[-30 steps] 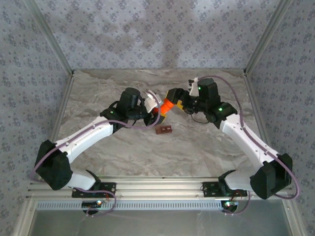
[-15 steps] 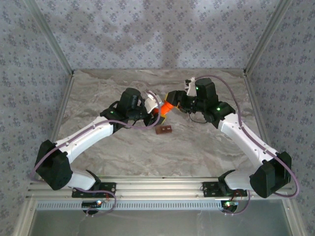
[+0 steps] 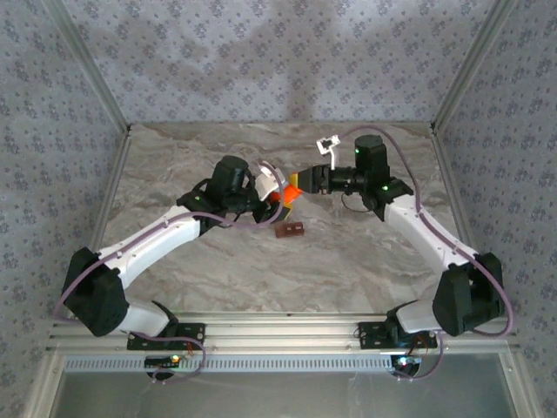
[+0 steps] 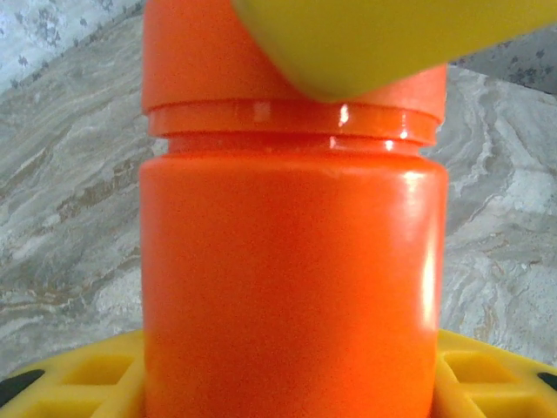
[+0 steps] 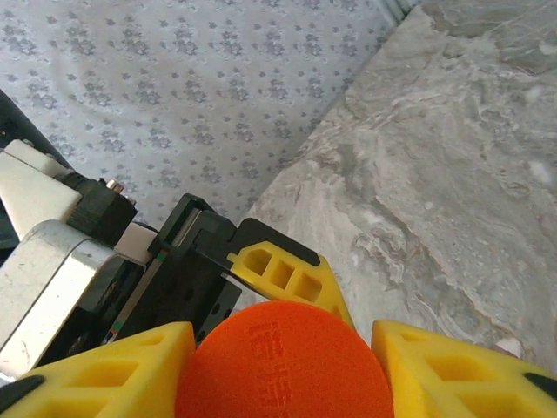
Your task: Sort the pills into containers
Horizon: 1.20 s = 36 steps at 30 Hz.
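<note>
Bottle point(image 4: 291, 287) mid-frame: I'm gripping it with left gripper point(image 3: 275, 193), right gripper point(image 3: 299, 182) clasping cap point(image 5: 283, 374); strip point(image 3: 290, 230) lying below, apart.

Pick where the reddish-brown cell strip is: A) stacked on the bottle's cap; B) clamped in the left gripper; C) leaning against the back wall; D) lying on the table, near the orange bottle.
D: the strip lies flat on the table, apart from the orange bottle.

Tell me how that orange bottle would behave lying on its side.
The orange bottle looks like glossy hard plastic, so it is probably stiff but slippery. Being round-sided, it would likely roll on the flat table.
</note>
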{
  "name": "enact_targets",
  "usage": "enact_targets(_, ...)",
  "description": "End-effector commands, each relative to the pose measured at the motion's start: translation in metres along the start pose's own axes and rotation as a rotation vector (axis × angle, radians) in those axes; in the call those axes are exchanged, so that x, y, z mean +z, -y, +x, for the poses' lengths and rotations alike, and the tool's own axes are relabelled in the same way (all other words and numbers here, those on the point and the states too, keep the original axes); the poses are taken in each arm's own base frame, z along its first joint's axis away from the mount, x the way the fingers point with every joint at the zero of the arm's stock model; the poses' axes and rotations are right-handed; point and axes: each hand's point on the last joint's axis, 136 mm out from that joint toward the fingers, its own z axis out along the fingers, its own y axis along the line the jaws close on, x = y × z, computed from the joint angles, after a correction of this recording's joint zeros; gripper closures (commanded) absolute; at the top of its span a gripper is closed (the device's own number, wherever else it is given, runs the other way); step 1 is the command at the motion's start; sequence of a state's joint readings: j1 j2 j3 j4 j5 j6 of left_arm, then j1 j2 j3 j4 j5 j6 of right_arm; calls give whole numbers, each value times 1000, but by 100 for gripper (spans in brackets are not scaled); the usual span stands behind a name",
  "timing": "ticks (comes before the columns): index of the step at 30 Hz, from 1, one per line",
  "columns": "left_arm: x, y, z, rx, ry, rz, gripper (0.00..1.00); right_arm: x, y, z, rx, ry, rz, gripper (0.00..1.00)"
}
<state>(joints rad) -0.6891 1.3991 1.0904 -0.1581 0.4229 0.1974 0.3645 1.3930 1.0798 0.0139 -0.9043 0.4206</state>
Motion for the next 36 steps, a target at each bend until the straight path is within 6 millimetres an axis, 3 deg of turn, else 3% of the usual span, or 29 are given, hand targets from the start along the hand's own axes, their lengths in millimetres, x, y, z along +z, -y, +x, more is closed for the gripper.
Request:
enact_targets(1,-13,4,-38,55,115,12,100,-2,10,1,2,20,3,25)
enact_targets(4,-15,4,-39,56,118,11,100,-18,18,-15,143,97,83,16)
enact_targets(9,-16,4,-39,60,117,8,100,-50,29,-32,422,280,153,14)
enact_targets(15,-17,3,-40,61,116,10,100,-66,32,-22,545,302,309,14)
enact_targets(25,-15,3,-40,53,114,16,100,-39,18,-16,498,209,348,10)
enact_targets(36,-12,3,-39,50,109,18,100,-7,1,-15,458,141,306,22)
